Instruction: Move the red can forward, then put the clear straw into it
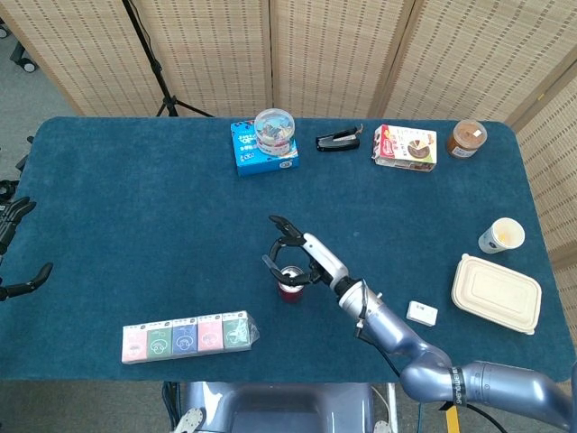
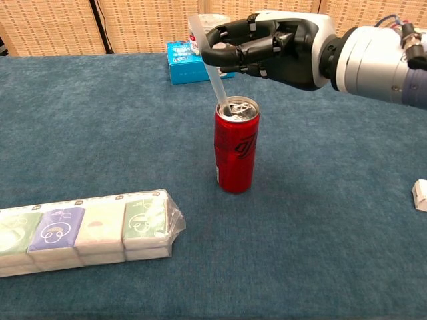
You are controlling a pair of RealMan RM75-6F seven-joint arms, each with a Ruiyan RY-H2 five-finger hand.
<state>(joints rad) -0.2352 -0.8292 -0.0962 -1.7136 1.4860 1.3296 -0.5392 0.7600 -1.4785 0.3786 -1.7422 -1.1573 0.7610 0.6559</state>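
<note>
Red can point(image 2: 235, 153) upright just below right hand point(image 2: 270, 48) | clear straw point(image 2: 211, 69) leans in its mouth, pinched by that hand | tissue packs point(image 2: 83, 230) lower left of hand | blue box point(image 2: 192, 63) behind | left hand point(image 1: 16, 248) spread, far left.
</note>
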